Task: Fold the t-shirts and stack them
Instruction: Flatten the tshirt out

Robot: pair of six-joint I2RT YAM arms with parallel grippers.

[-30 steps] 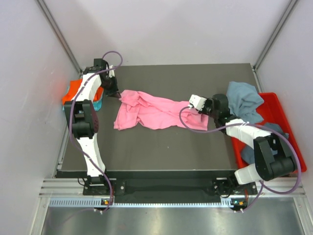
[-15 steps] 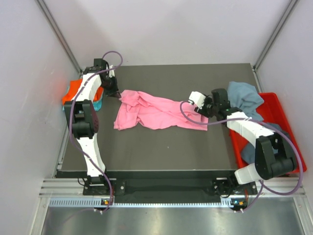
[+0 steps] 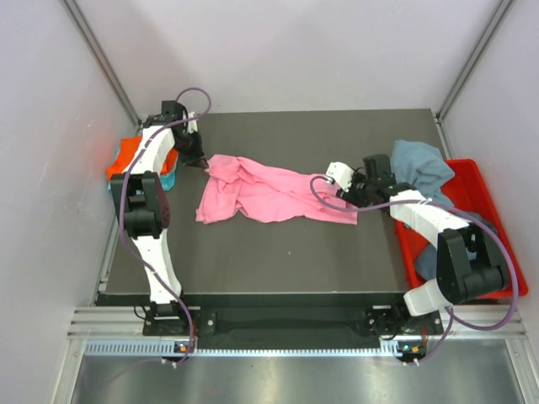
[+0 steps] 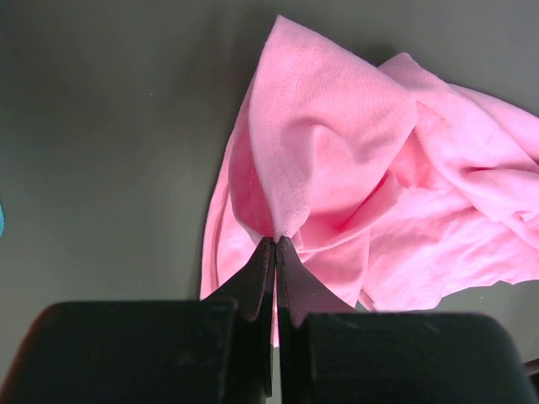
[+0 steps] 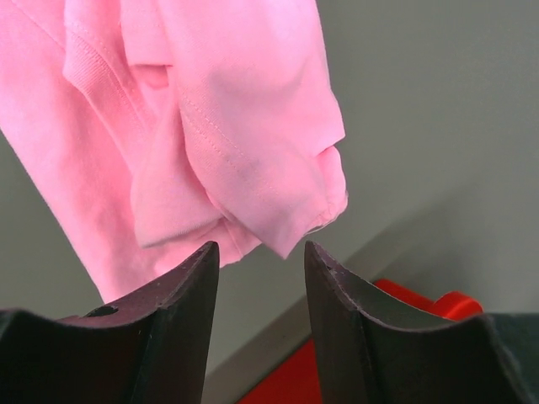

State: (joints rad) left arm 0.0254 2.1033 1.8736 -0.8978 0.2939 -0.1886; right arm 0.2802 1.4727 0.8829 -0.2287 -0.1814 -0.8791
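**Pink shirt not folded yet, most of the job ahead**

You have the pink t-shirt (image 3: 269,195) lying crumpled across the middle of the table (image 3: 278,252), stretched out between your two arms. Your left gripper (image 4: 275,252) is pinched tight on a bunch of cloth at the shirt's far left corner. Your right gripper (image 5: 257,261) has its jaws parted, with the shirt's right-hand hem at their tips but not clamped. No fold shows in it yet. At the table's left edge an orange shirt (image 3: 126,156) and a teal shirt (image 3: 168,181) lie together, probably the start of your stack. A grey-blue shirt (image 3: 419,172) spills from the red bin (image 3: 493,210) on the right, so most of the folding is left
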